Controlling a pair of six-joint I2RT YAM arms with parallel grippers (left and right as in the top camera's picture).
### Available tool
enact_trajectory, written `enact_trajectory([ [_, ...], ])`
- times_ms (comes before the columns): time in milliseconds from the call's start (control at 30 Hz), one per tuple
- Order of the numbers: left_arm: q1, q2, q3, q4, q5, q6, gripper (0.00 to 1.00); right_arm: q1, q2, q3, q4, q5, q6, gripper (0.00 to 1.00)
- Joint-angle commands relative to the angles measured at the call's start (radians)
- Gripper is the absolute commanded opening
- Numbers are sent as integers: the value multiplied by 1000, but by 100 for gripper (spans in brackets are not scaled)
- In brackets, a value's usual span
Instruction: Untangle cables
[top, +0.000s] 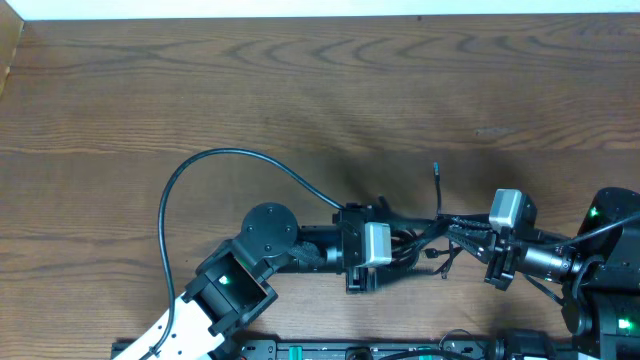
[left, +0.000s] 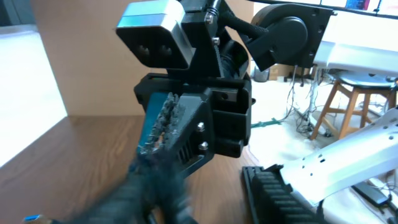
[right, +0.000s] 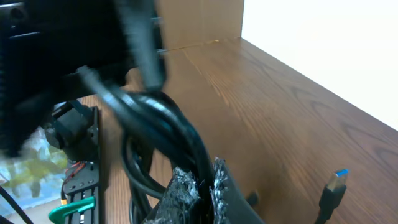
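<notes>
Cables (top: 428, 245): thin black cords bunched in a tight knot held up above the table (top: 300, 90), right of centre, between the two grippers. One free end sticks out toward the far side and ends in a USB plug (top: 437, 170); my right wrist view shows its blue tongue (right: 336, 180). Up close the cords (right: 168, 124) are glossy and looped over each other.

Room: I see bare wood all across the far half and to the left. The far edge runs along the top of the overhead view and the left edge shows at the top-left corner. Both arms crowd the near edge.

Right gripper (top: 455, 238): pads (right: 183, 196) are pressed together, pinching the cords that run down between them.

Left gripper (top: 405, 245): it looks spread. Only one ribbed finger (left: 280, 190) shows, off to the side of the blurred bundle (left: 149, 186). I can't tell if it touches any cord.
</notes>
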Motion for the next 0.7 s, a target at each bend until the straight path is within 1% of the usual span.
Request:
enact_trajectory([
  [0, -5, 2, 14, 4, -98, -138, 87, -1, -1, 7, 8, 6, 12, 1],
  [67, -2, 0, 14, -3, -189, -240, 88, -2, -1, 7, 16, 14, 13, 1],
  [167, 15, -6, 14, -11, -275, -399, 88, -2, -1, 7, 59, 49, 91, 1],
  [267, 40, -27, 14, -41, -325, -536, 88, -3, -1, 7, 101, 95, 155, 1],
  [333, 67, -50, 14, -82, -352, -621, 89, -2, -1, 7, 118, 99, 163, 1],
  [400, 96, -73, 14, -117, -351, -683, 89, -2, -1, 7, 127, 97, 162, 1],
  [500, 139, -113, 14, -156, -337, -743, 89, -2, -1, 7, 126, 95, 132, 1],
  [600, 166, -150, 14, -159, -305, -743, 89, -2, -1, 7, 127, 88, 101, 1],
  [667, 179, -164, 14, -160, -283, -743, 89, -2, -1, 7, 127, 47, 64, 1],
])
